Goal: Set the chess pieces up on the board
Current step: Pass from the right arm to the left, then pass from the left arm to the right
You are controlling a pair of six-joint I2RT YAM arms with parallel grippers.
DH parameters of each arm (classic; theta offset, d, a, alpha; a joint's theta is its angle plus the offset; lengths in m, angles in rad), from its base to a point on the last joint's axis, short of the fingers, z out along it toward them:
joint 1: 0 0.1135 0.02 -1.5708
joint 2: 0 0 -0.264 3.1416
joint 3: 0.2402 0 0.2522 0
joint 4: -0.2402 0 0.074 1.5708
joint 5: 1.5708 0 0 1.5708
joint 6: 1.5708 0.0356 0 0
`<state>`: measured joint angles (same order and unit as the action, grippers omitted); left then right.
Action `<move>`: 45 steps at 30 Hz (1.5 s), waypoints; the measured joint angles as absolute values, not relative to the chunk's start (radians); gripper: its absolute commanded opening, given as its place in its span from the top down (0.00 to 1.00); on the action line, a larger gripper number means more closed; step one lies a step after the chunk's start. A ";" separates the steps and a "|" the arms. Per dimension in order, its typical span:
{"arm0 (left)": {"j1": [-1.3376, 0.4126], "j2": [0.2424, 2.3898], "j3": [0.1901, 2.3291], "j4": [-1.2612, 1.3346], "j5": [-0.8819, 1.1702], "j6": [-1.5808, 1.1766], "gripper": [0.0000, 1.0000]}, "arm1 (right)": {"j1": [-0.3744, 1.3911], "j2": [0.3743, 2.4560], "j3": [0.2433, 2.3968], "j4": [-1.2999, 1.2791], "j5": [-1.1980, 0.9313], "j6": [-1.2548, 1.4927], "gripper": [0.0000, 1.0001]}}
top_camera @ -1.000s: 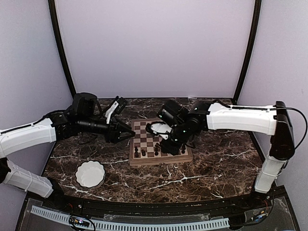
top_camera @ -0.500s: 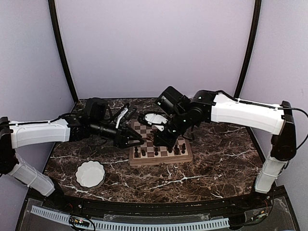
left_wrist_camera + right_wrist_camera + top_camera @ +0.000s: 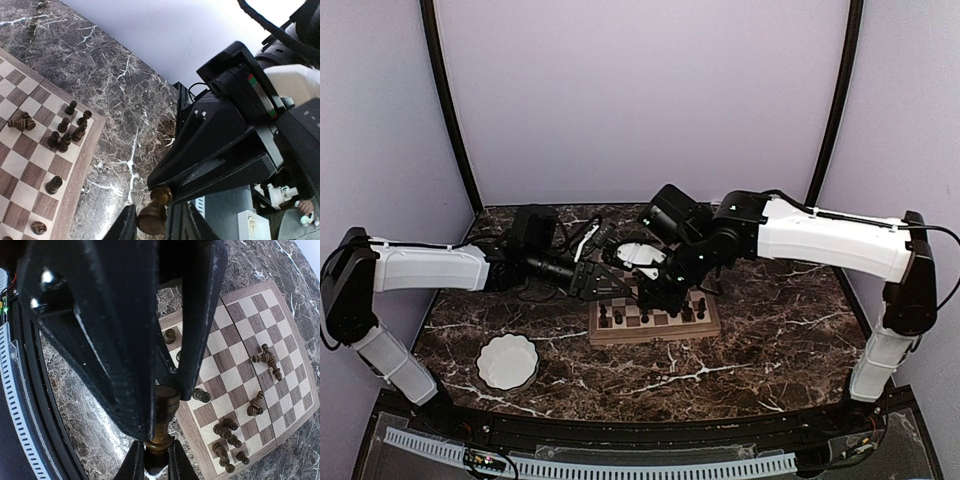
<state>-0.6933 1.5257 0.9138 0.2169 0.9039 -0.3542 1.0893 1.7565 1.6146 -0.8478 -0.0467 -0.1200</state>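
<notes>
Above the left part of the board [image 3: 655, 335] my two grippers meet tip to tip. My right gripper [image 3: 167, 400] is shut on one end of a brown chess piece [image 3: 165, 420]. My left gripper [image 3: 154, 225] is closing its fingers [image 3: 122, 226] on the other, wider end of that same chess piece [image 3: 155, 212]. In the top view the left gripper [image 3: 608, 285] and right gripper [image 3: 645, 295] hide the held piece. Several dark chess pieces [image 3: 645, 317] stand along the board's near edge. Some chess pieces [image 3: 267, 357] lie toppled on the squares.
A white scalloped bowl [image 3: 508, 361] sits on the dark marble table [image 3: 770, 340] at the front left. The board [image 3: 30, 150] carries a cluster of upright pieces [image 3: 67, 132] near one corner. Purple walls close in the back and both sides.
My left arm has stretched to the right, bringing its gripper up to the right gripper, and its fingers are closing on the piece. The right gripper has shifted left over the board, still holding it.
</notes>
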 measured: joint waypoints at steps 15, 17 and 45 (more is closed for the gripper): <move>-0.654 1.588 0.929 0.304 1.011 -0.459 0.99 | 1.106 1.743 1.607 -0.848 0.045 -0.104 0.53; -0.631 1.588 0.929 0.376 1.012 -0.513 0.99 | 1.092 1.697 1.568 -0.808 0.059 -0.080 0.45; -0.570 1.703 0.935 1.130 0.742 -1.055 1.00 | 0.691 1.663 1.376 -0.048 -0.647 0.617 0.38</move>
<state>-0.5697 1.7027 0.9348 1.1301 0.7422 -1.0546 0.6910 1.6634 1.3758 -0.0483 -0.6468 0.6170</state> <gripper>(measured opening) 0.176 0.631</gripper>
